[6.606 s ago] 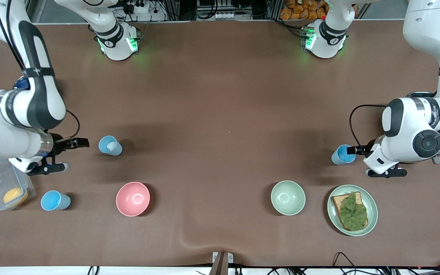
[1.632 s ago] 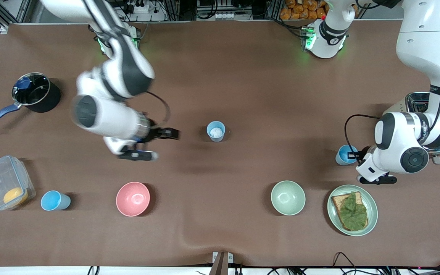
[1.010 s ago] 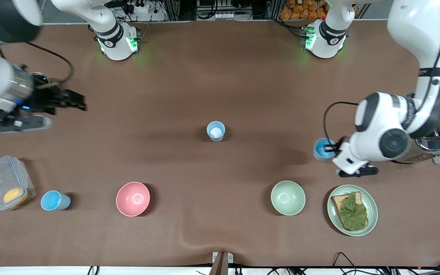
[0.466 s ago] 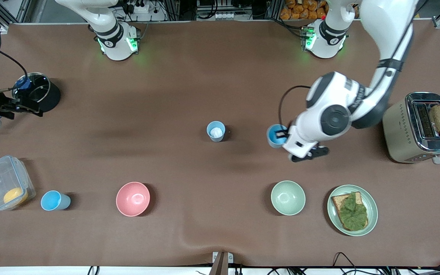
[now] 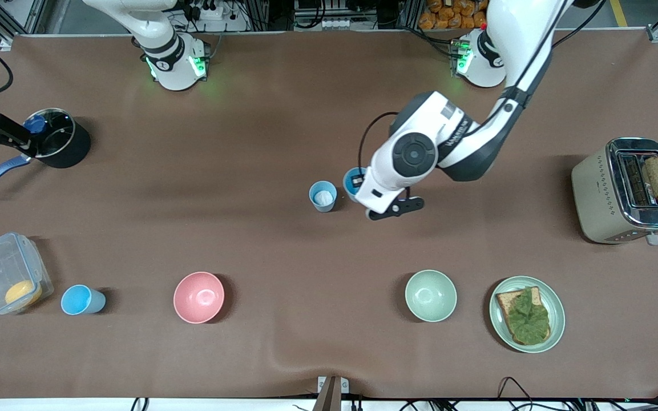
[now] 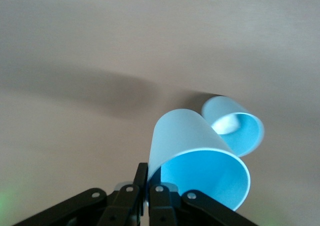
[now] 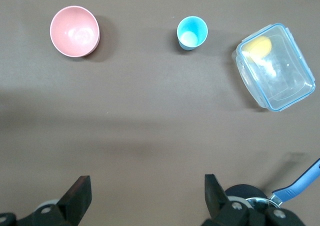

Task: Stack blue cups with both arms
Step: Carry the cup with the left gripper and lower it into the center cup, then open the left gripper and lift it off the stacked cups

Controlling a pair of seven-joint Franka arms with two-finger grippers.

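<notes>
The left gripper (image 5: 361,184) is carrying a blue cup (image 6: 197,158) pinched by its rim, right beside the middle cup (image 5: 323,196) — next it needs centring above it and lowering in — while the right gripper (image 7: 145,196) is waiting wide open over the saucepan (image 5: 55,138).

Left claw (image 6: 147,196) clamped shut, mid-table; right claw (image 7: 145,198) spread wide, raised

Smooth plastic blue cups (image 5: 322,196) on matt brown table covering (image 5: 283,131).

Even overhead light falls on the brown table (image 5: 283,114), soft shadows pooling under the arms (green glow at their bases), while the left wrist view shows slight blur.
</notes>
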